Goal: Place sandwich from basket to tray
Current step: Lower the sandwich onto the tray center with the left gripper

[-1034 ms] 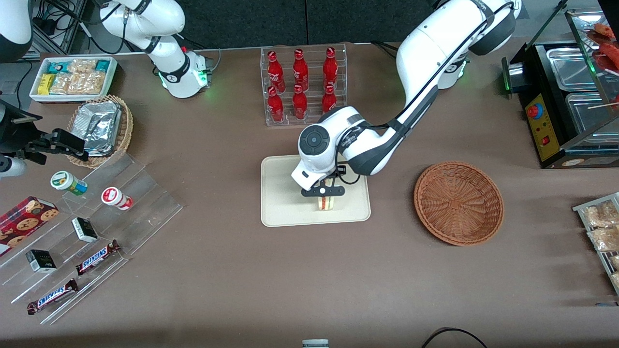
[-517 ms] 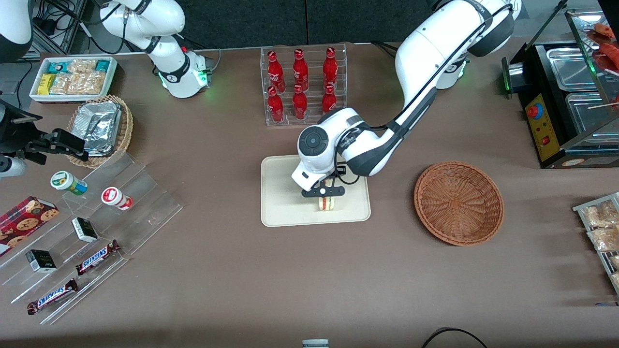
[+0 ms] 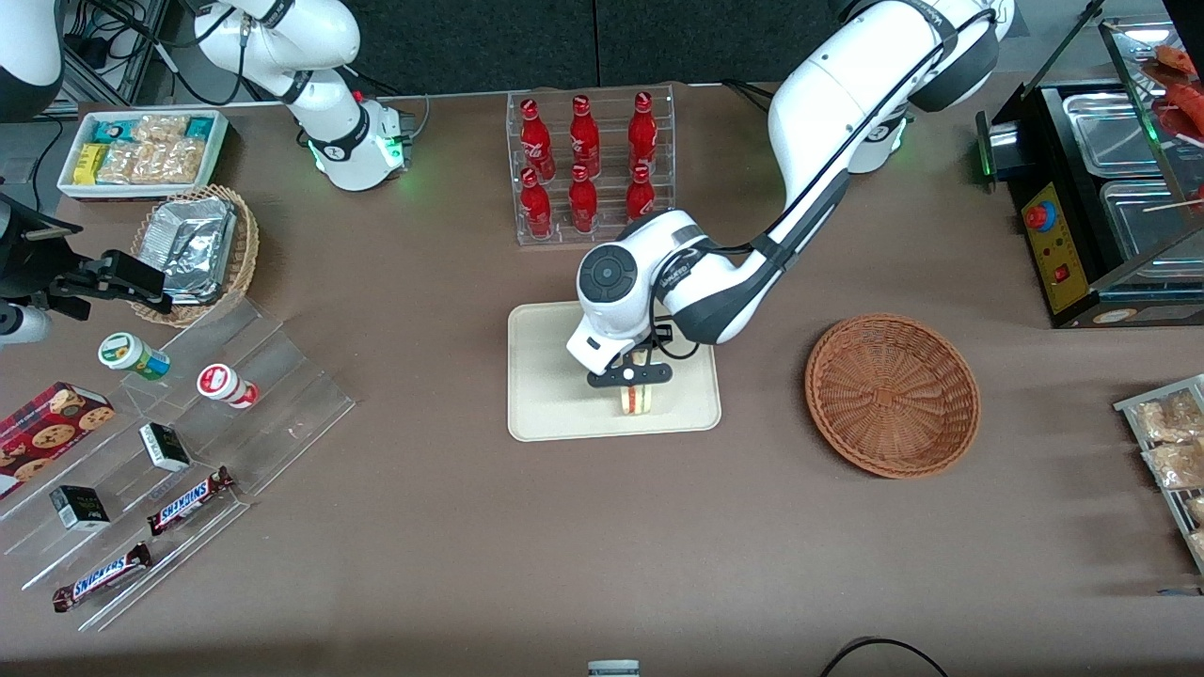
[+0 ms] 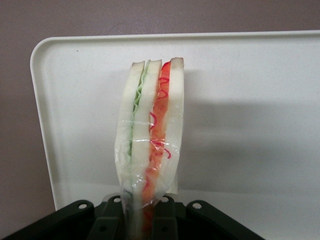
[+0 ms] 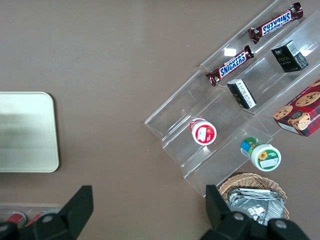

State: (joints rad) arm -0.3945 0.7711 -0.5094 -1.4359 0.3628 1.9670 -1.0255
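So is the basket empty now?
Empty: the basket shows only bare weave. The sandwich is over the tray, in the gripper.

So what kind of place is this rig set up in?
Likely a mock snack counter: red soda bottles in a clear rack, Snickers bars on acrylic steps, a food warmer. The gripper holds the sandwich over the tray.

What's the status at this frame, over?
Gripper over the tray, shut on the sandwich. Sandwich upright above tray, not released. Basket empty. Nothing in the way.
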